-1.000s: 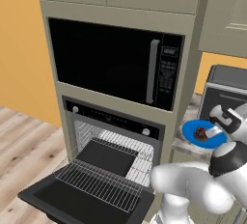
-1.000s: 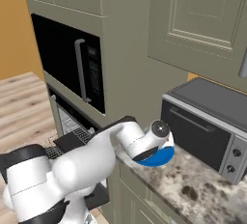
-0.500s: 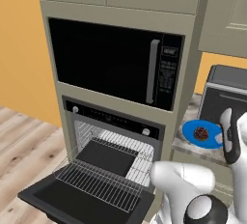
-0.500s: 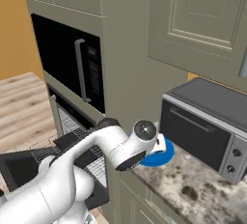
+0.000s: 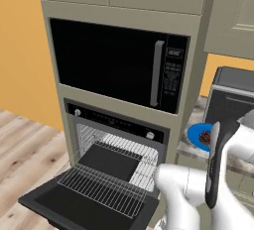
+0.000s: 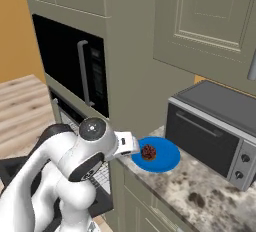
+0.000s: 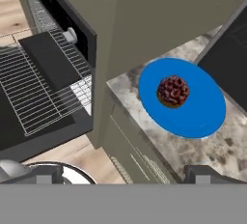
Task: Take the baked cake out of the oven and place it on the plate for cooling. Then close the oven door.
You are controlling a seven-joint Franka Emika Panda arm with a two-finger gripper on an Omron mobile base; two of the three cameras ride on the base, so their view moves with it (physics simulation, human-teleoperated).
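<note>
We see the small dark brown cake (image 7: 173,91) on the round blue plate (image 7: 202,117); black oven door (image 5: 64,206) down; gripper (image 7: 123,174) jaws spread, empty.

White arm covers the right part of the blue plate (image 5: 197,136) in the left base view; oven door (image 5: 84,206) front corner cut off by the bottom edge; toaster oven (image 6: 215,128) right end cut off; microwave (image 5: 119,63) keypad labels too small to read

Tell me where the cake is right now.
The cake sits on the blue plate on the stone counter, just right of the open oven and in front of the toaster oven.
</note>
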